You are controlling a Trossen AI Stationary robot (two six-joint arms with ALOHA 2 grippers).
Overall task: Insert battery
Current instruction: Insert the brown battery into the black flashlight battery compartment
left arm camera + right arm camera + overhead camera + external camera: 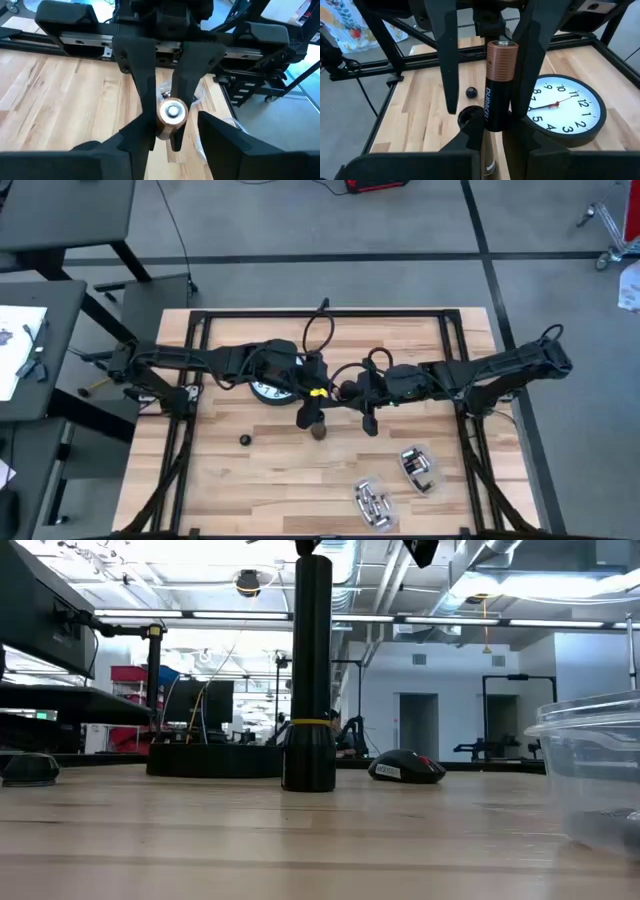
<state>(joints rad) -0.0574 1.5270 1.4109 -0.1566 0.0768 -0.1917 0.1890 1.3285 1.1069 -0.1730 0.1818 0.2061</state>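
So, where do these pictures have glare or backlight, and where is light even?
Low view: ceiling lights behind leave the black tube a silhouette. Right wrist view: a highlight on the copper end of the battery. High view: even light on the table.

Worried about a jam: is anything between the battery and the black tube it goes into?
Nothing visible. The right pincer holds the battery upright above the black tube; the open left pincer only straddles the battery.

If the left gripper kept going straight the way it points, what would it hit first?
Probably the battery, held by the right gripper, which sits centred ahead of the left gripper; depth is unclear.
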